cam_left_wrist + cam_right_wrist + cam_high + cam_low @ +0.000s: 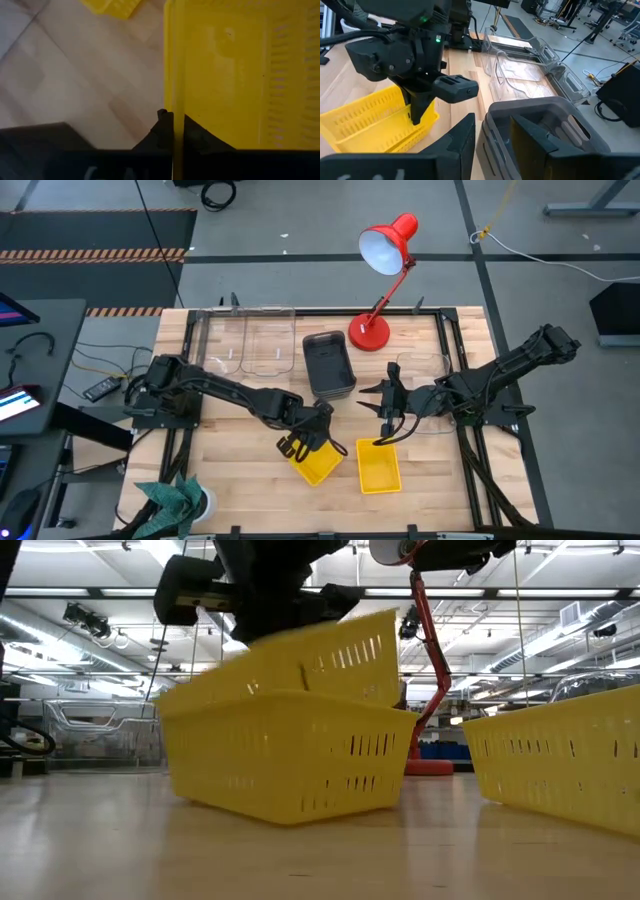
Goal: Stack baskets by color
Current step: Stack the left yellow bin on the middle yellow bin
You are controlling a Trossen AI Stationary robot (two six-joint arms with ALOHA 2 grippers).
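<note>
The left tool (173, 131) is clamped on the yellow basket's (240, 75) thin rim; light, bendy plastic, best gripped there.

The left tool (173, 131) is pinched tight on the rim of a yellow basket (235, 75), one dark finger (161, 131) on each side of the thin wall. The basket's smooth floor and slotted side fill much of the view. Beside it lies pale wooden worktop (80, 75), with another yellow basket's corner (112, 7) farther off.
</note>
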